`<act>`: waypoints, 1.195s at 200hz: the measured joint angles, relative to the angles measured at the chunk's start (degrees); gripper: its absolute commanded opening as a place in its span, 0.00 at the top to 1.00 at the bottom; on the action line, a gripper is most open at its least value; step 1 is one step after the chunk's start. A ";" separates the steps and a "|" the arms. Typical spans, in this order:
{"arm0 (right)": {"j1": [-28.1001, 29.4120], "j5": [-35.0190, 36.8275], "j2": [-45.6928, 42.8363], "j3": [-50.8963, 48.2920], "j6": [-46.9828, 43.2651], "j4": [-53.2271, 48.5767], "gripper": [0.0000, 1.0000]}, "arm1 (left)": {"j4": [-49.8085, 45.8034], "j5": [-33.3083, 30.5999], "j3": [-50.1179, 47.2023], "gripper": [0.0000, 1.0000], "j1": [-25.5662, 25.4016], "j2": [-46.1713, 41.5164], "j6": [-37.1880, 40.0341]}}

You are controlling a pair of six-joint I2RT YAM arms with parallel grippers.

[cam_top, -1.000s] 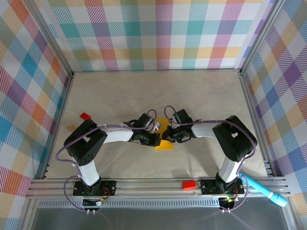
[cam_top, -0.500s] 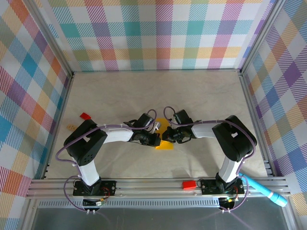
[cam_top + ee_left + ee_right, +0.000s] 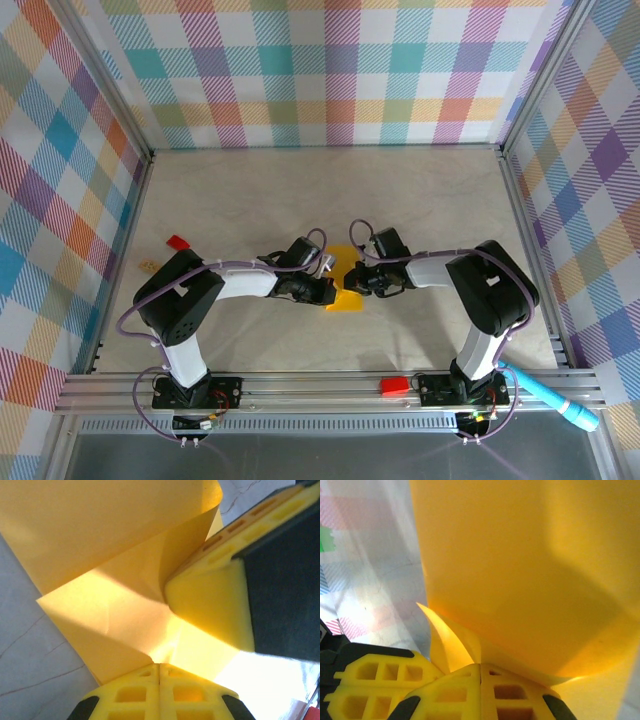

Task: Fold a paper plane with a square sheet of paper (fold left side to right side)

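The square sheet of paper (image 3: 345, 300), yellow-orange, lies partly folded at the table's middle between both grippers. My left gripper (image 3: 327, 291) is shut, its tips resting on the sheet's left part; the left wrist view has those tips (image 3: 159, 666) meeting on the paper (image 3: 100, 530). My right gripper (image 3: 352, 284) is shut on a flap of the sheet. In the right wrist view the jaws (image 3: 480, 667) are closed at the flap's base, and the paper (image 3: 520, 555) rises steeply in front of them. The left gripper's fingers (image 3: 375, 682) sit just beside them.
A small red block (image 3: 178, 242) lies at the table's left, with a tiny tan piece (image 3: 148, 265) near it. Another red block (image 3: 394, 385) sits on the front rail. A light blue pen-like cylinder (image 3: 555, 398) rests at the front right. Checked walls enclose three sides.
My right gripper has shifted a little to the right, drawing the raised flap that way. The left arm has stayed put.
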 measured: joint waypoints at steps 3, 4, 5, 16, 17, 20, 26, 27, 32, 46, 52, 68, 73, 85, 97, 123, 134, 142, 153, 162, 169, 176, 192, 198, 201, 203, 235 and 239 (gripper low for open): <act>-0.26 -0.04 0.00 0.00 -0.04 0.00 1.00 | 0.07 0.00 0.00 1.00 0.00 0.02 0.00; -0.42 -0.04 0.00 0.00 -0.11 0.00 1.00 | 0.07 0.00 0.00 1.00 0.00 0.02 0.00; -0.48 -0.04 0.00 0.02 -0.15 0.00 1.00 | 0.09 0.00 0.00 1.00 0.00 0.02 0.00; -1.46 -0.07 0.00 0.02 -0.70 -0.02 1.00 | 0.13 0.00 0.00 1.00 0.00 0.02 0.00; -1.62 -0.09 0.02 0.02 -0.76 -0.02 1.00 | 0.13 0.00 0.00 1.00 0.00 0.02 0.00; -1.86 -0.07 0.00 0.02 -0.87 -0.02 1.00 | 0.13 0.00 0.00 1.00 0.00 0.02 0.00; -2.38 -0.09 0.02 0.02 -1.11 -0.04 1.00 | 0.13 0.00 0.00 1.00 0.00 0.02 0.00; -2.43 -0.07 0.00 0.02 -1.11 -0.04 1.00 | 0.13 0.00 0.00 1.00 0.00 0.02 0.00; -2.84 -0.09 0.02 0.02 -1.31 -0.04 1.00 | 0.13 0.00 0.00 1.00 0.00 0.02 0.00; -3.98 -0.09 0.02 0.02 -1.77 -0.02 1.00 | 0.13 0.00 0.00 1.00 0.00 0.02 0.00; -4.48 -0.09 0.02 0.02 -1.97 -0.02 1.00 | 0.13 0.00 0.00 1.00 0.00 0.02 0.00; -5.86 -0.11 0.02 0.02 -2.47 0.00 1.00 | 0.13 0.00 0.00 1.00 0.00 0.02 0.00; -6.29 -0.15 0.02 0.02 -2.60 -0.02 1.00 | 0.13 0.00 0.00 1.00 0.00 0.02 0.00; -7.32 -0.26 0.02 0.02 -2.84 -0.02 1.00 | 0.13 0.00 0.00 1.00 0.00 0.02 0.00; -8.26 -0.33 0.02 0.02 -3.02 -0.02 1.00 | 0.13 0.00 0.00 1.00 0.00 0.02 0.00; -9.75 -0.07 -0.04 0.55 -3.61 -1.01 1.00 | 0.13 0.11 0.02 1.00 0.00 0.02 -0.02; -10.10 0.79 -0.55 0.96 -3.96 -2.19 1.00 | 0.13 0.11 0.02 1.00 0.00 0.02 -0.11; -10.27 1.25 -1.27 1.09 -4.20 -3.10 1.00 | 0.13 0.13 0.04 1.00 0.00 0.02 -0.22; -10.27 1.51 -2.78 1.29 -4.31 -4.31 1.00 | 0.11 0.13 0.11 1.00 0.00 0.02 -0.42; -10.25 1.51 -4.09 1.38 -4.28 -4.72 1.00 | 0.11 0.13 0.15 1.00 0.00 0.02 -0.61; -10.10 1.44 -5.16 1.38 -4.26 -4.81 1.00 | 0.07 0.13 0.24 1.00 0.00 0.02 -0.76; -9.68 1.42 -6.05 1.38 -4.09 -4.79 1.00 | -0.02 0.13 0.33 1.00 0.00 0.02 -0.94; -7.78 0.90 -6.93 1.38 -3.06 -4.15 1.00 | -0.15 0.13 0.44 1.00 0.00 0.02 -1.29; -6.67 0.59 -6.93 1.29 -2.29 -3.50 1.00 | -0.15 0.11 0.44 1.00 0.00 0.02 -1.33; -6.16 0.52 -6.88 1.18 -2.01 -3.13 1.00 | -0.15 0.13 0.44 1.00 0.00 0.02 -1.38; -5.81 0.39 -6.88 1.11 -1.81 -2.93 1.00 | -0.15 0.11 0.44 1.00 0.00 0.02 -1.42; -0.50 -0.61 -5.07 0.11 1.97 0.39 1.00 | -0.20 0.11 0.48 1.00 0.00 0.04 -1.49; 0.04 -0.74 -4.66 0.07 2.32 0.76 1.00 | -0.22 0.11 0.50 1.00 0.00 0.07 -1.49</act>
